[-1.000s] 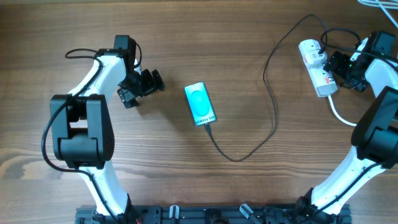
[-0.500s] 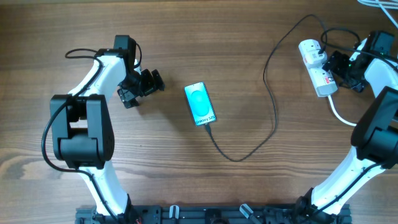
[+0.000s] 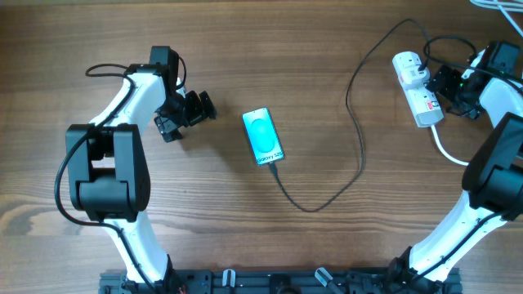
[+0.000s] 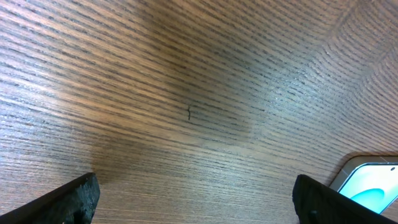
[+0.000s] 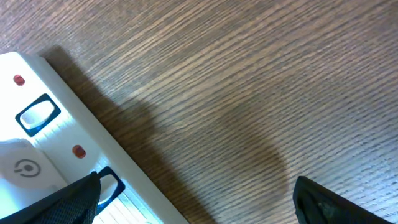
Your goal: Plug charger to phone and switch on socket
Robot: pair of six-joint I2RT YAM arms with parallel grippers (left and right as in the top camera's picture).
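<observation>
- The wooden table [image 3: 245,65] fills my overhead view. Its edges run out of frame on every side, with broad bare wood between the two arms.
- The left arm [image 3: 106,163] rises from the near edge. Its base is cut off at the bottom of the frame.
- The right arm [image 3: 490,171] is cropped by the right edge, so I'm missing part of it.
- The charger [image 3: 357,139] loops from the top right, down through the middle, to the near end of the phone. Its tip touches that end, but I can't tell whether it is seated. The white plug end sits at the far end of the socket.
- The socket [image 3: 417,90] lies far right, with its thick white cord [image 3: 445,151] curving off beneath the right arm. On the right wrist camera only a corner of it shows [image 5: 50,162], and I can't read the rocker switch's position.
- The left gripper [image 3: 196,110] has its jaws spread wide and holds nothing. It is over bare wood, left of the phone and apart from it. Its wrist camera catches only the two fingertips [image 4: 74,199] at the bottom corners.
- The right gripper [image 3: 445,86] is also spread wide and empty, just beside the socket's right flank. I can't say whether it is touching.
- The phone [image 3: 262,136] lies flat in mid-table with its screen lit teal. The left wrist view clips it to one corner [image 4: 370,186].
</observation>
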